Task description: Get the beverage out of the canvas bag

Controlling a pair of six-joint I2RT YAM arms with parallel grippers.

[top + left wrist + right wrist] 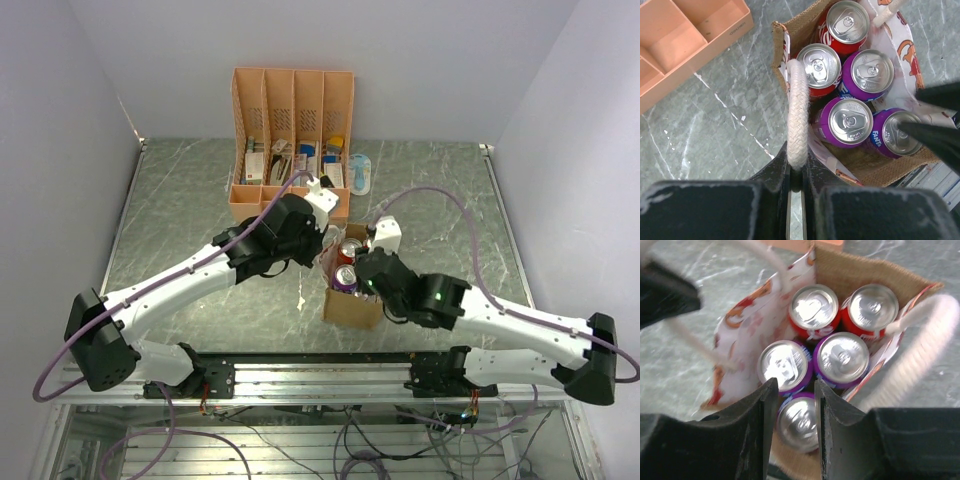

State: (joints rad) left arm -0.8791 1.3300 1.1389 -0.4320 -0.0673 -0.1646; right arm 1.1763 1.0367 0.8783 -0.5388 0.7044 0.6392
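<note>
The left pincer (797,167) clenches the white rope handle (799,110) of the canvas bag (796,29) while the right pincer (796,390) hangs parted above a purple can (797,426).

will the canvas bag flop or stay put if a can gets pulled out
Likely floppy: the canvas bag has lining folding outward. Five cans inside probably keep it heavy and planted. The left tool pinching its rope handle should steady it.

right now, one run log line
left gripper shut on handle | right gripper open over purple can | cans in canvas bag
</note>
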